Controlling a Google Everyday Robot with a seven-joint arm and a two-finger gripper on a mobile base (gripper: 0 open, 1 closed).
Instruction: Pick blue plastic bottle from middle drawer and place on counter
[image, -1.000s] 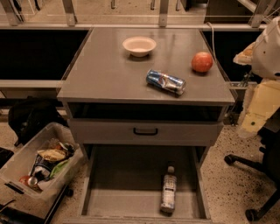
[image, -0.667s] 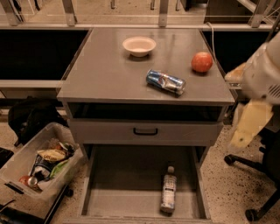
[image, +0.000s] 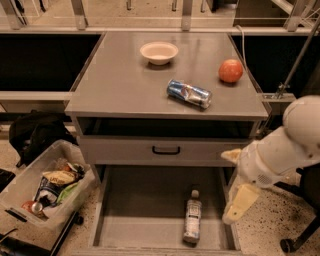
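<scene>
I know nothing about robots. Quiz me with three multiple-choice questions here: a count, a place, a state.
1. How many things sit on the flat grey counter? A one, B three, C five.
2. Where is the small clear plastic bottle with bluish-white label? A on the counter, B in the floor bin, C in the open grey middle drawer.
3. How is the bottle? A lying on its side, B upright, C leaning on a wall.
Answers: 1 B, white bowl, dented blue can, round red-orange fruit. 2 C, on the drawer floor. 3 A, flat; the gripper hangs at the drawer's right edge, apart from it.
</scene>
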